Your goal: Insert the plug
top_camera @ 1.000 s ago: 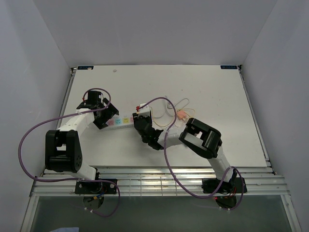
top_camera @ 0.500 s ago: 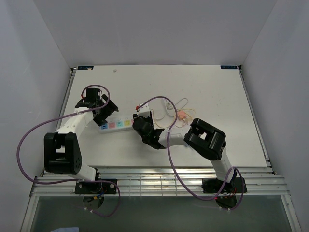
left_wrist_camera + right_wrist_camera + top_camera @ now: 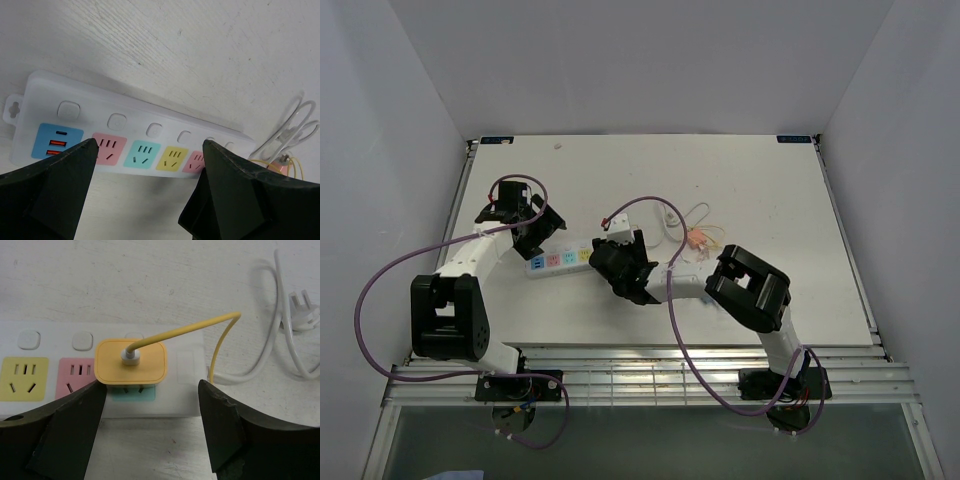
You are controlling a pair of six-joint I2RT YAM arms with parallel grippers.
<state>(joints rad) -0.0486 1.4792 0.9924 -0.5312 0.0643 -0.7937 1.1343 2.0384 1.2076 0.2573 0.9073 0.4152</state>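
Observation:
The yellow plug (image 3: 131, 361) sits pushed into the teal socket near the right end of the white power strip (image 3: 187, 365), its yellow cable (image 3: 200, 325) arching off to the right. My right gripper (image 3: 151, 390) is open just in front of the plug, jaws on either side and holding nothing. My left gripper (image 3: 149, 165) is open just behind the strip's blue USB end, with nothing between its fingers. From above, the strip (image 3: 558, 258) lies between the left gripper (image 3: 535, 235) and the right gripper (image 3: 620, 262), which hides the plug.
A white cable with its own pronged plug (image 3: 300, 310) loops on the table to the right of the strip. Small orange parts (image 3: 698, 240) with thin wires lie beyond the right arm. A blue USB block (image 3: 52, 142) marks the strip's left end.
My right gripper has opened and let go of the yellow plug, which stays in its socket. The left gripper drew back a little from the strip's left end.

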